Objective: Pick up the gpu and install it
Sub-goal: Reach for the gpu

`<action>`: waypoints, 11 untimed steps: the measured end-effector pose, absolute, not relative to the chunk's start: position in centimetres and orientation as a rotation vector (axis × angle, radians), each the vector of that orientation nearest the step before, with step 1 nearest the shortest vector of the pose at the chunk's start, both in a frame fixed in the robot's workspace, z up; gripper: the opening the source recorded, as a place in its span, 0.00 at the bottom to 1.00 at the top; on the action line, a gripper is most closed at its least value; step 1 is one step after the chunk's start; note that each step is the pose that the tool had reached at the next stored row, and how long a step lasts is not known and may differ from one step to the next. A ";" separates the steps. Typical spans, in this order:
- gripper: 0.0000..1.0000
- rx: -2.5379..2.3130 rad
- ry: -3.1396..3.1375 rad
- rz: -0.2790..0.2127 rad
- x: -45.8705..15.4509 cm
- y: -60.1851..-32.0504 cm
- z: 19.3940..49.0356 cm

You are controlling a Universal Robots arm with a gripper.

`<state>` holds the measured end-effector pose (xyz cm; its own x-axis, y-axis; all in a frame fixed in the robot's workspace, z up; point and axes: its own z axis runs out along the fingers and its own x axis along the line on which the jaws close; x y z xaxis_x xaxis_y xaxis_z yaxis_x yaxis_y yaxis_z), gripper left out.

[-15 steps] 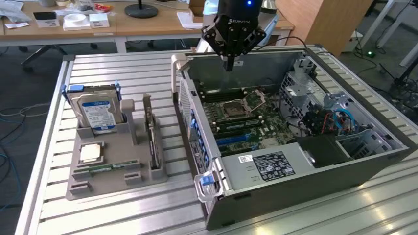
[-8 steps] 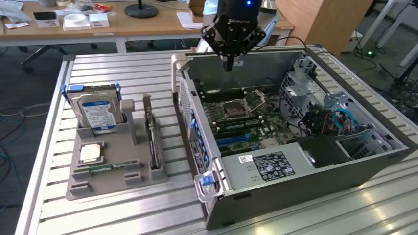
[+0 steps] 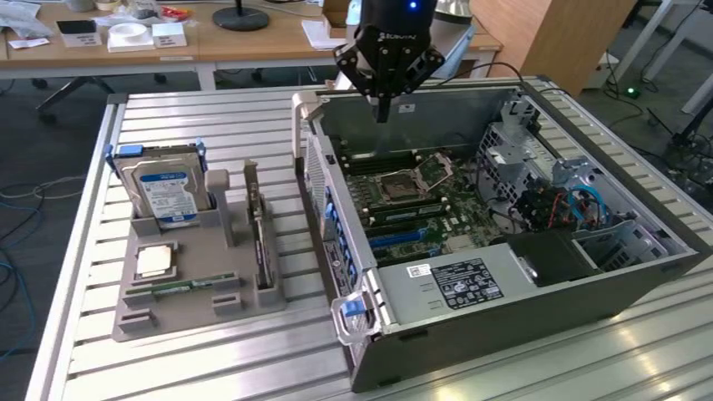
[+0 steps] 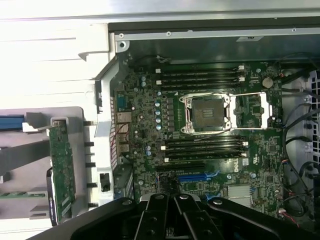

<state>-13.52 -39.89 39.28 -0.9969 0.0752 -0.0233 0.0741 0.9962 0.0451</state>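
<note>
The gpu [image 3: 259,227] stands on its long edge in a slot of the grey parts holder [image 3: 167,313], on the exterior view's left of the open computer case [image 3: 490,309]. From the wrist it is a green-faced card [image 4: 62,167] beside the case wall. My gripper [image 3: 382,110] hangs above the back of the case, over the motherboard [image 3: 407,196], well apart from the gpu. Its fingers point down, shut, with nothing between them; in the wrist view the gripper [image 4: 173,200] sits over the board [image 4: 200,145] near a blue slot [image 4: 192,177].
The holder also carries a hard drive [image 3: 167,192] with a blue-white label, a processor [image 3: 154,261] and a memory stick [image 3: 179,286]. Everything rests on a slatted metal table [image 3: 200,117]. Drive cages and cables [image 3: 557,200] fill the case's right side. Desks stand behind.
</note>
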 end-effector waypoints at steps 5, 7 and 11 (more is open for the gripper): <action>0.11 0.117 3.114 0.069 -14.2 -39.9 39.3; 0.11 0.117 3.114 0.069 -14.6 -39.9 39.2; 0.11 0.117 3.114 0.069 -15.3 -39.9 39.2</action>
<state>-15.28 -39.89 39.21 -0.9969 0.0752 -0.0233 0.0741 0.9962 0.0450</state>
